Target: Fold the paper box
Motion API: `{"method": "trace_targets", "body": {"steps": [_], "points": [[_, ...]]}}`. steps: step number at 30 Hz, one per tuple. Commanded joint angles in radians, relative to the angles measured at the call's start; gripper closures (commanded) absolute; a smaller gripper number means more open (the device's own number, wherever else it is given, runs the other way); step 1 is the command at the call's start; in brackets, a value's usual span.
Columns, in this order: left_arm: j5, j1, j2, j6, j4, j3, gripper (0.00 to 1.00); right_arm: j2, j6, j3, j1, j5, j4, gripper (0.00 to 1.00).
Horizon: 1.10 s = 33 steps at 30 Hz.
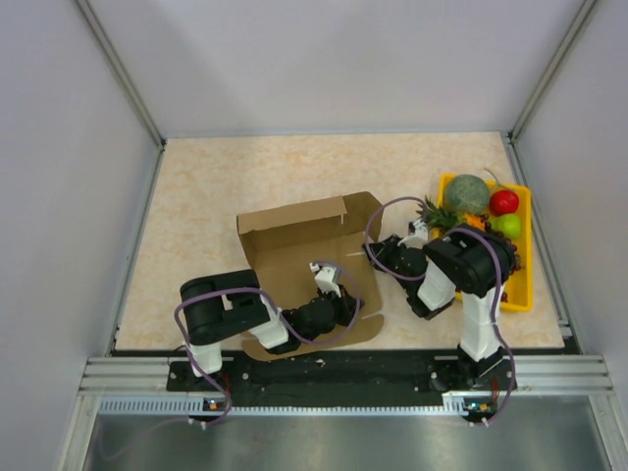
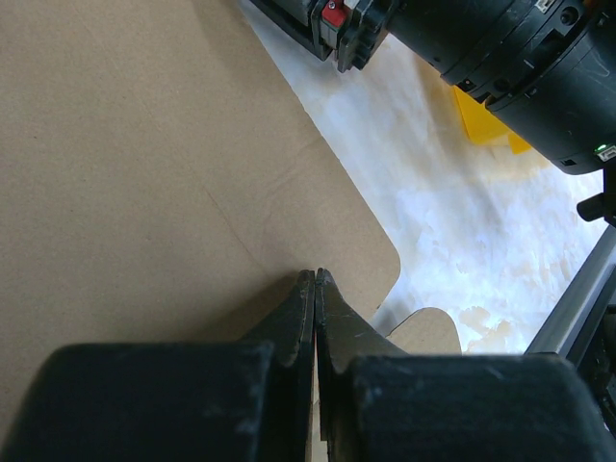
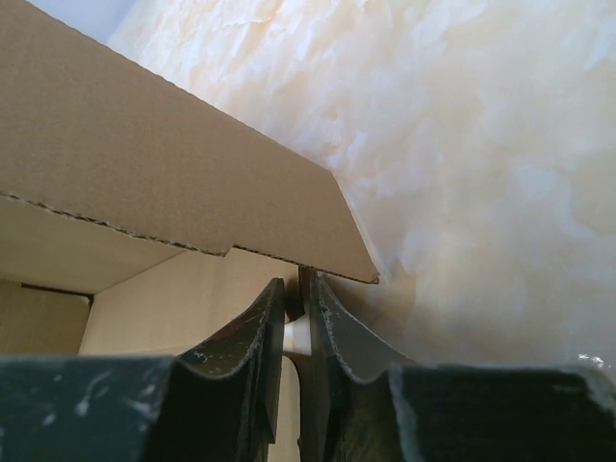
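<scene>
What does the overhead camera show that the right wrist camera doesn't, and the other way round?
Only overhead: the whole outline of the paper box, the left gripper over it, and the yellow fruit tray. Only right wrist: a rough cut edge along a raised flap, and the right gripper with its fingers close together at that flap's edge. Both: part of the box and the marbled table.

Top view: left arm (image 1: 231, 312) covers near edge of paper box (image 1: 294, 240). Right arm (image 1: 461, 267) hides part of yellow tray (image 1: 523, 265). Small orange fruit (image 1: 477, 223) behind arm is too small to name.
Left wrist view: box cut by left and top edges, tray only sliver.
Right wrist view: box cut at left edge. Right gripper (image 3: 294, 289) has fingers almost together; cardboard between them or not, cannot tell.
</scene>
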Motion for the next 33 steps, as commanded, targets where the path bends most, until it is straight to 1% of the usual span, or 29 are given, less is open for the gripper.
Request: {"method": "trace_targets", "body": {"steps": [1, 5, 14, 25, 28, 33], "points": [[0.005, -0.002, -0.011, 0.011, -0.029, -0.008, 1.0, -0.026, -0.063, -0.004, 0.013, -0.004, 0.166, 0.83], [0.005, -0.001, -0.01, 0.008, -0.025, -0.008, 1.0, -0.069, -0.124, -0.003, 0.046, 0.027, 0.135, 0.8], [0.005, -0.001, -0.011, 0.008, -0.021, -0.011, 1.0, -0.126, -0.155, 0.008, 0.064, 0.057, 0.094, 0.76], [0.005, -0.002, -0.007, 0.007, -0.013, -0.014, 1.0, -0.143, -0.156, 0.079, 0.063, 0.013, 0.046, 0.76], [0.005, -0.001, -0.005, 0.005, -0.012, -0.014, 1.0, -0.169, -0.173, 0.105, 0.066, -0.006, -0.009, 0.76], [0.0, -0.001, -0.005, -0.001, -0.006, -0.019, 1.0, -0.189, -0.224, 0.111, 0.079, -0.042, -0.032, 0.76]]}}
